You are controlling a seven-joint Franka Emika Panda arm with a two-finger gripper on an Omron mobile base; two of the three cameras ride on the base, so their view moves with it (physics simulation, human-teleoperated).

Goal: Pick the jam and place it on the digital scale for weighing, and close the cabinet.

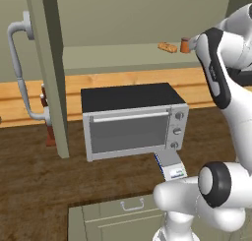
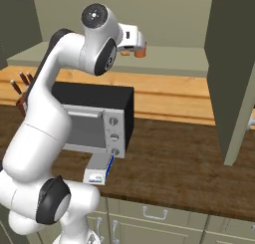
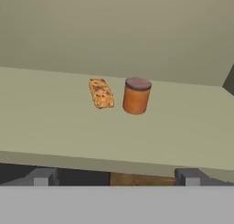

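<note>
The jam (image 3: 136, 96) sits on the cabinet shelf (image 3: 55, 131) near its middle, beside a pastry (image 3: 101, 93). The claw (image 3: 116, 176) is wide open and holds nothing. The scale (image 1: 172, 166) waits bare and the cabinet door (image 1: 49, 63) is open.

Lighting: even, soft, moderately bright throughout; no single lamp direction can be told.
Shadows: a faint soft one under the jam jar (image 3: 136, 96) on the cabinet shelf (image 3: 55, 127); a darker band beneath the toaster oven (image 1: 133, 121) on the wooden counter (image 1: 29, 176).
Glare: mild sheen on the white robot arm (image 2: 45, 118); dull reflection on the oven's glass door.
Sharpness: all three views slightly soft and low in detail, edges jagged; no motion blur, no bending at the borders.
</note>
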